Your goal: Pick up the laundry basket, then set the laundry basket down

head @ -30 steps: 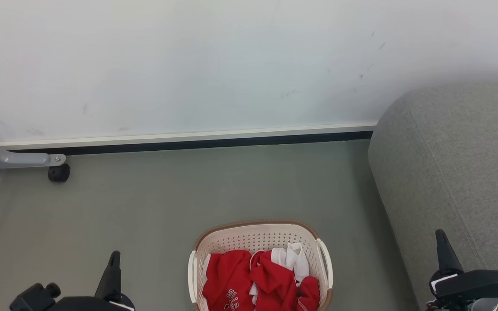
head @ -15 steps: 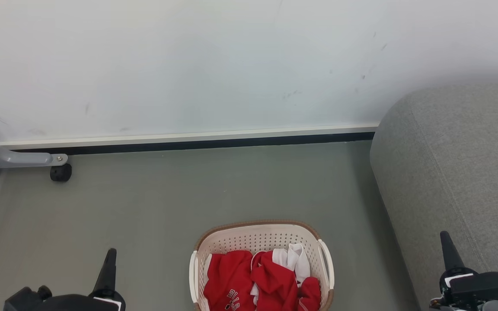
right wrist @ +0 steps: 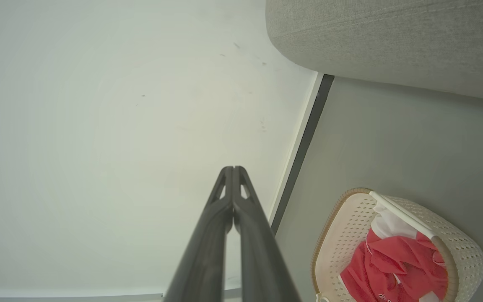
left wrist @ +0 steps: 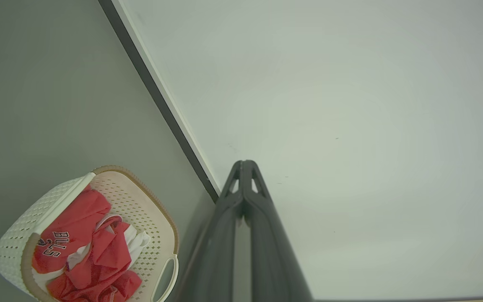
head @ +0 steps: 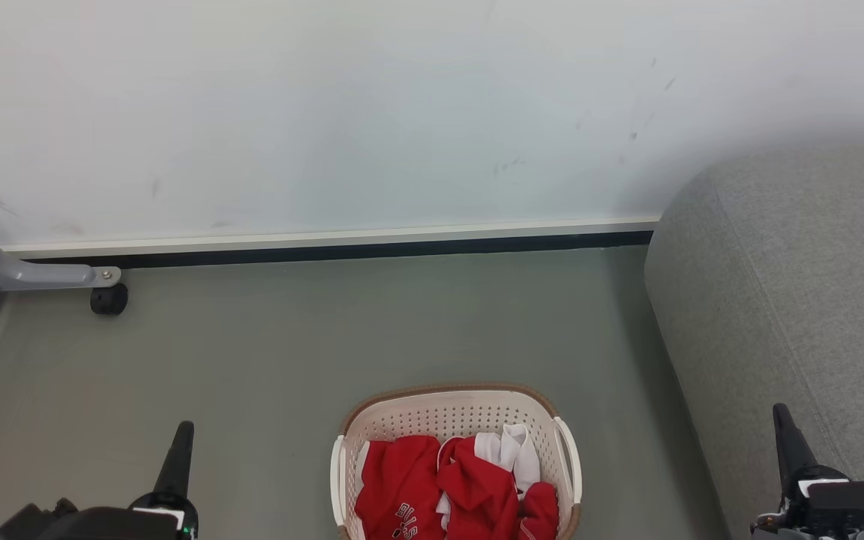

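1. The laundry basket (head: pixel 447 412) sat on the grey floor (head: pixel 327 337) at bottom centre of the head view. We lost its near end to the frame edge.
2. Red clothing (head: pixel 402 487) and a white piece (head: pixel 511 450) hid the basket bottom. The lettering on the red was creased, so we couldn't read it whole.
3. Left gripper (head: pixel 184 427): the left wrist view (left wrist: pixel 245 163) had the fingertips pressed together, gripping nothing. It was well apart from the basket, with its body cut off at the bottom.
4. Right gripper (head: pixel 780 411): fingertips likewise together and empty (right wrist: pixel 232 168), in front of the grey sofa (head: pixel 792 285), clear of the basket.
5. The sofa ran out of frame on the right. By the wall (head: pixel 402 112) we saw a caster (head: pixel 109 300) on a grey leg (head: pixel 27 274), but what it carried was cut off.
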You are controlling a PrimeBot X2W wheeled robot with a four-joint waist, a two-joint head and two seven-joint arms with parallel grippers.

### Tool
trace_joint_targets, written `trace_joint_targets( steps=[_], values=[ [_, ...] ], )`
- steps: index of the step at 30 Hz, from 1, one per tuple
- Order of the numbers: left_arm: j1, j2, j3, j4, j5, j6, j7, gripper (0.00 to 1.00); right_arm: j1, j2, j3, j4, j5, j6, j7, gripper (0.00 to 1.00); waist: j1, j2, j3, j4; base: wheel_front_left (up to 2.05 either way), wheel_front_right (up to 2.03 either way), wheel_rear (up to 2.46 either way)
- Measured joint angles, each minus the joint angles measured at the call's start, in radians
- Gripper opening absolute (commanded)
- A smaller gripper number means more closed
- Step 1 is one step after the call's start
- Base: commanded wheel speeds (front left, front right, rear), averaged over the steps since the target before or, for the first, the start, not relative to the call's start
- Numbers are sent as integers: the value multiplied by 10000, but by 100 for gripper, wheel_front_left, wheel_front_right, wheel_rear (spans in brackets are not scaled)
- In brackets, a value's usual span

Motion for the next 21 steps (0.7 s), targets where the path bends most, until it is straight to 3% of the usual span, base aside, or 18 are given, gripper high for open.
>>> trace_joint_targets(
  steps=[14, 21],
  values=[
    [-313, -35, 324, 274, -1827, -337, 301, 0, -12, 303, -617, 71, 1668, 336, 483, 0, 0, 0, -17, 46, 0, 0, 0],
    [-337, -40, 341, 290, -2036, -405, 301, 0, -13, 322, -650, 79, 1735, 353, 506, 0, 0, 0, -18, 47, 0, 0, 0]
  ],
)
